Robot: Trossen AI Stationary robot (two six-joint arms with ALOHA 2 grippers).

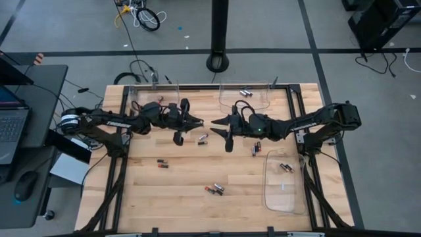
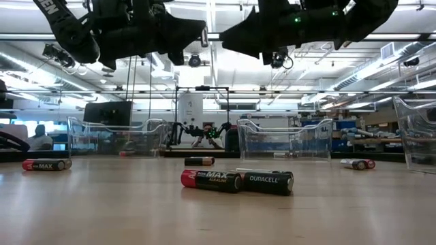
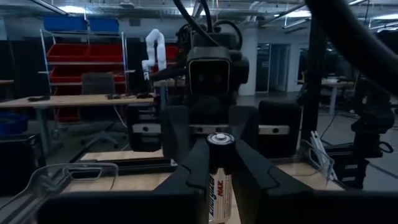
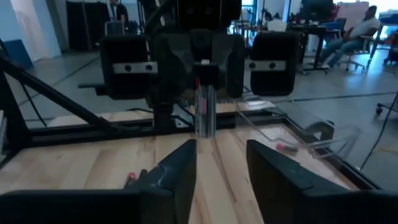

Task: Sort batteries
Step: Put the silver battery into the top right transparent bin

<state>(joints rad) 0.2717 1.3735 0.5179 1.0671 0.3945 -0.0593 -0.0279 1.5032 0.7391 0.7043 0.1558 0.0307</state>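
Jaws of the left gripper [image 3: 217, 186] clamped an upright battery [image 3: 219, 174] high over mid-table; facing it, the right gripper [image 4: 221, 165] stood parted, holding nothing (a handover, I judged). Better it move in straight away and close on the cell, before the left lets it go

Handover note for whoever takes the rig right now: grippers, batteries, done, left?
Left gripper: shut on a battery, raised mid-table, facing the right arm.
Right gripper: jaws open, empty, just short of that battery. Looks like a handoff between the arms.
Trays: far tray holds a few cells, right tray holds one or two.
Loose on the table: a pair near the front, two on the left, a few in the middle.
Left to do: place the held battery, then sort the loose ones.
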